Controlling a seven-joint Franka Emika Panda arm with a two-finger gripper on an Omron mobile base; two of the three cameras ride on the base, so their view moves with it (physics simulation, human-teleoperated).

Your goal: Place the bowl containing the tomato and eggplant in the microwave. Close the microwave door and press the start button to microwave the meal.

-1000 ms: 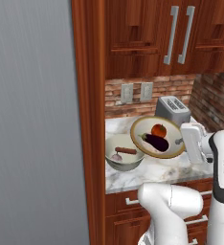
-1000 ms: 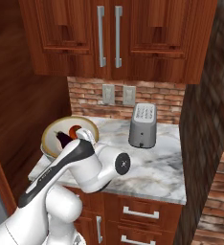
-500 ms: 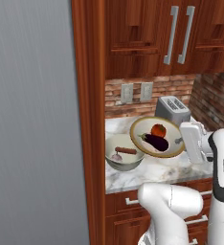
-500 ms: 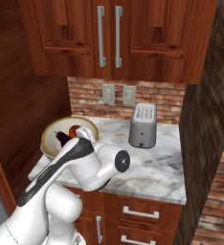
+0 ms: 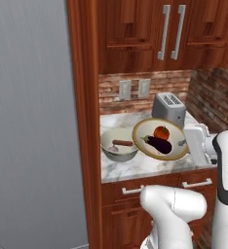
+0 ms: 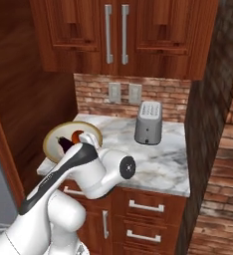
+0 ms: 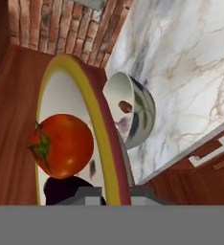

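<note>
Where the earlier left base picture had the bowl (image 5: pixel 161 139) over the counter's right part, the whole scene now sits differently in both base views, so the camera has moved with the base; the bowl's place beside the deeper pale bowl (image 5: pixel 119 145) looks much the same. It hangs tilted above the marble counter (image 5: pixel 135 165), clear of the surface, with the tomato (image 5: pixel 161 132) and the eggplant (image 5: pixel 157 143) lying inside it, touching or nearly so.

The gripper (image 7: pixel 111 194) is clamped on the bowl's rim: in the hand view the tan edge runs straight down between the two finger tips, one on each side. In the left base view the white hand (image 5: pixel 199 143) meets the rim at the bowl's right edge.

From the right base view the arm covers much of the bowl (image 6: pixel 63 139), and the eggplant there is just a dark patch. In the hand view the eggplant (image 7: pixel 61 189) is cut off at the bottom. The brown thing in the pale bowl (image 7: pixel 133 117) is probably a sausage, though it is too small to be sure. A toaster (image 5: pixel 169 107) stands behind by the brick wall.
</note>
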